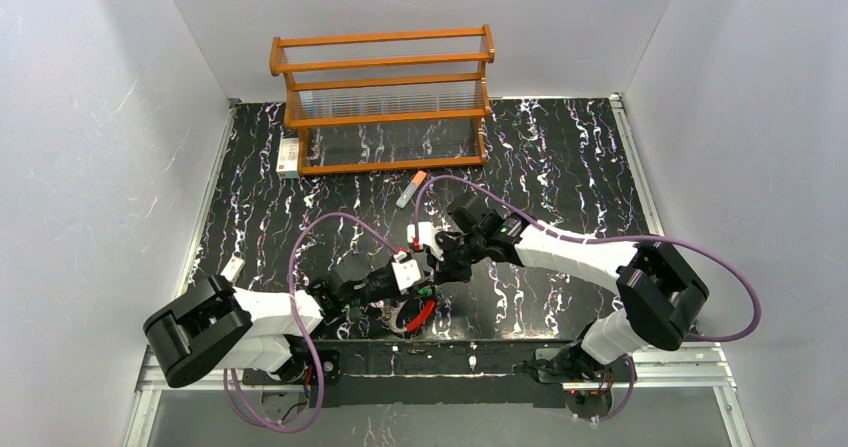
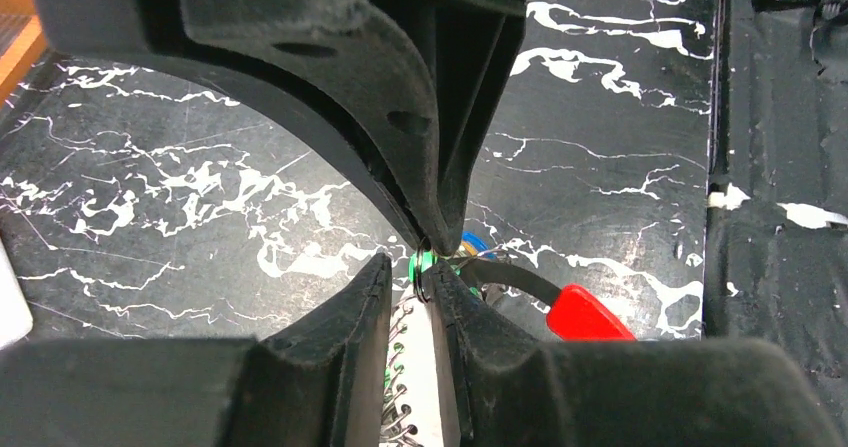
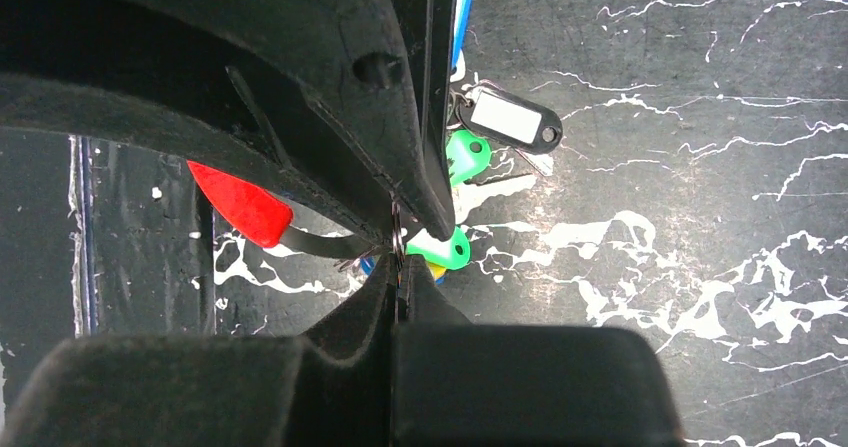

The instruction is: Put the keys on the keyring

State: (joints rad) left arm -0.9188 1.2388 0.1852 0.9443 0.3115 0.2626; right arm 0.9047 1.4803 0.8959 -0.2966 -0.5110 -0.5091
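Note:
The keyring lies near the table's front; its thick red section (image 1: 424, 313) shows in all views (image 2: 585, 316) (image 3: 240, 203). My left gripper (image 1: 408, 273) (image 2: 410, 267) is closing above the keyring's whitish coiled part (image 2: 418, 367). My right gripper (image 1: 437, 264) (image 3: 398, 265) meets it tip to tip and is shut on a thin metal ring (image 3: 397, 229) that carries a green key (image 3: 441, 251) (image 2: 424, 261). A second green key (image 3: 466, 156) and a blue one (image 3: 461, 5) lie just beyond. Yellow and blue heads peek out under the fingers (image 2: 474, 241).
A black tag with a white label (image 3: 506, 119) lies among the keys. A wooden rack (image 1: 385, 97) stands at the back, a grey stick with an orange cap (image 1: 410, 189) before it, a white box (image 1: 288, 155) at its left. A small white tag (image 1: 232, 267) lies far left.

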